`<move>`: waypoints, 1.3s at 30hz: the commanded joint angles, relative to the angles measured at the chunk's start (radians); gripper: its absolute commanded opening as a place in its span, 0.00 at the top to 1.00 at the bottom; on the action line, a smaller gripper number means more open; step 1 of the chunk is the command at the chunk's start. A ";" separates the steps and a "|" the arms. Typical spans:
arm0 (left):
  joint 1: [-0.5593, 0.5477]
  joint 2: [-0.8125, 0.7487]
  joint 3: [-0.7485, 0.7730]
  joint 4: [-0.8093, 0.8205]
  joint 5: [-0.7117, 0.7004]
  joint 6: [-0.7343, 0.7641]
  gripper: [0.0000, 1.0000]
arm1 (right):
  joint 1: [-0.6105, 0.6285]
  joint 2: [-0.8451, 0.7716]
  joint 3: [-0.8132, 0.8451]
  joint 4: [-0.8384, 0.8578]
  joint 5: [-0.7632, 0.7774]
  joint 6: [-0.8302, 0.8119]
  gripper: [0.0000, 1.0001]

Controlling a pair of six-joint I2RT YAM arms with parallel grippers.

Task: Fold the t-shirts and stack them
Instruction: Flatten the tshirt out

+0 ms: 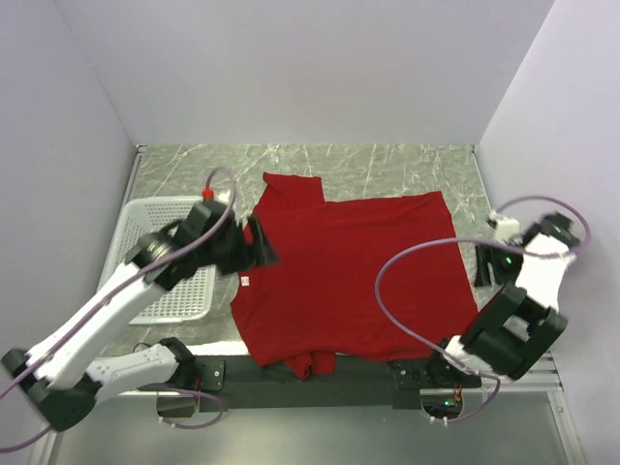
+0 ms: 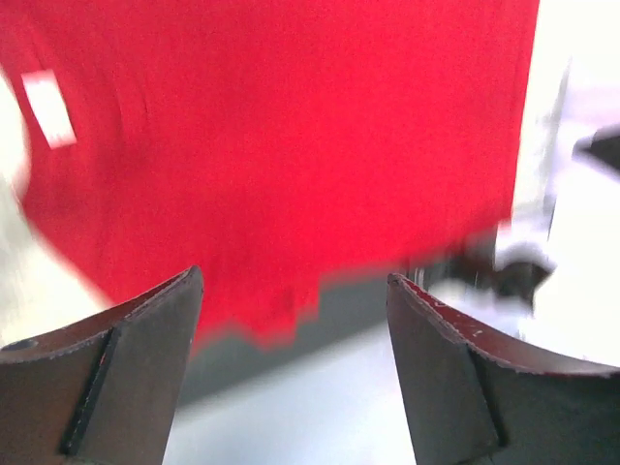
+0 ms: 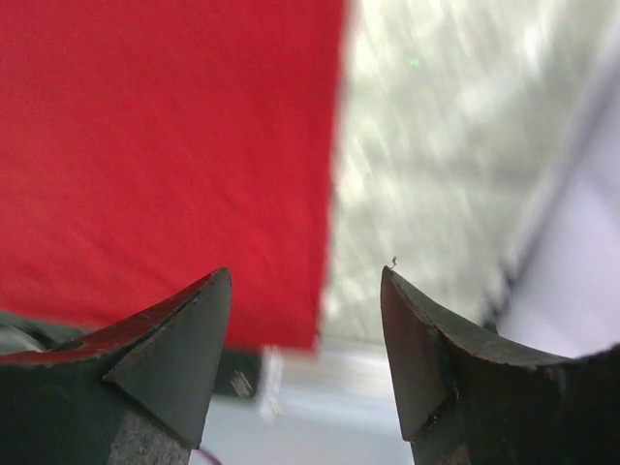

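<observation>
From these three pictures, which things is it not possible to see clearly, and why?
Top external: the left arm covers part of the white mesh basket, hiding its floor there.
Left wrist: blur makes the neck tag on the t-shirt unreadable.
Right wrist: the left and top edges cut off the t-shirt; the table is blurred.
</observation>
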 commanded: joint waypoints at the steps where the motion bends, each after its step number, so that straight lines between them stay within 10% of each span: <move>1: 0.134 0.153 0.047 0.180 -0.050 0.204 0.19 | 0.179 0.108 0.069 0.075 -0.195 0.230 0.30; 8: 0.541 0.606 0.183 0.635 0.229 0.360 0.36 | 0.350 0.443 0.396 0.273 -0.301 0.529 0.42; 19: 0.602 1.077 0.637 0.698 0.332 0.379 0.36 | 0.449 0.913 0.953 0.283 -0.183 0.784 0.46; 39: 0.622 1.338 0.819 0.707 0.403 0.299 0.35 | 0.505 1.143 1.172 0.306 0.019 0.844 0.50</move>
